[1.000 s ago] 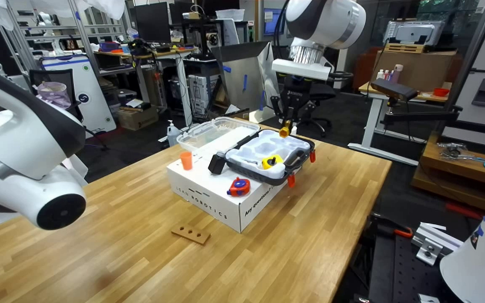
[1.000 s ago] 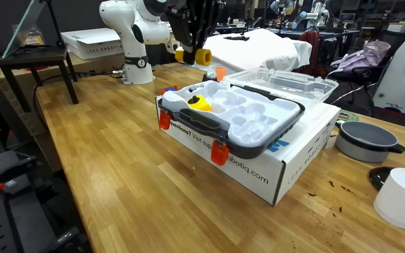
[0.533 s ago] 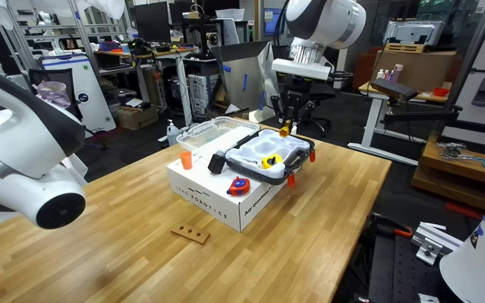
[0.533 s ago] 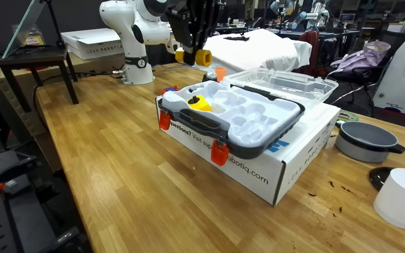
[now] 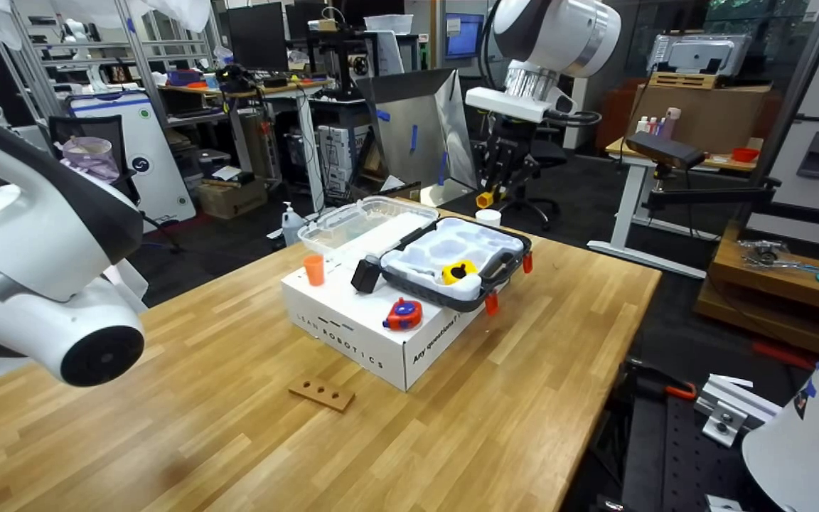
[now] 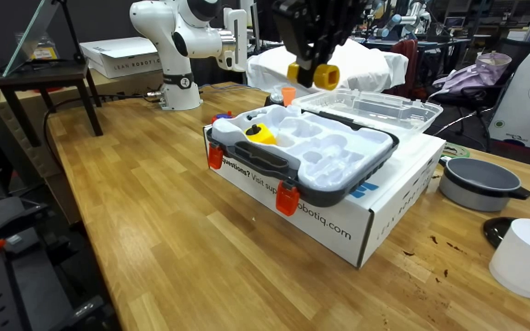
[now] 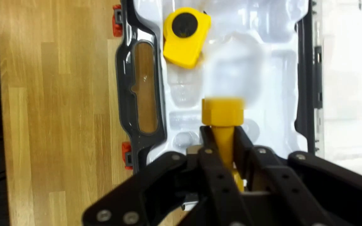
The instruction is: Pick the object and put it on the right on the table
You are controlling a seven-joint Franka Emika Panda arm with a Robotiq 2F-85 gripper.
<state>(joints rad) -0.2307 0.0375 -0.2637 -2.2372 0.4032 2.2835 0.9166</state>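
The object is a small yellow-orange peg with wide ends, held clear of everything below in both exterior views point(image 5: 485, 200) point(image 6: 327, 77) and in the wrist view point(image 7: 222, 113). My gripper point(image 7: 222, 133) is shut on its narrow middle, one wide end facing the camera. In both exterior views the gripper point(image 5: 493, 189) point(image 6: 308, 76) hangs above the open black case with the pale insert. The table is light-brown planked wood point(image 5: 537, 398) point(image 6: 154, 211), and a strip of it shows left of the case in the wrist view point(image 7: 58, 103).
A white box point(image 5: 345, 341) carries the open case point(image 6: 325, 197), a yellow-and-black item point(image 6: 261, 134), a red-blue item point(image 5: 404, 315) and an orange cup point(image 5: 315, 270). A tan holed strip point(image 5: 322, 395), grey pan point(image 6: 476, 184) and white cup point(image 6: 525, 262) stand around. Another arm point(image 5: 61, 284) reaches in.
My gripper, still holding the object, has moved to the right in one picture and slightly up and right in the other during the last half second. It was nearly still before that.
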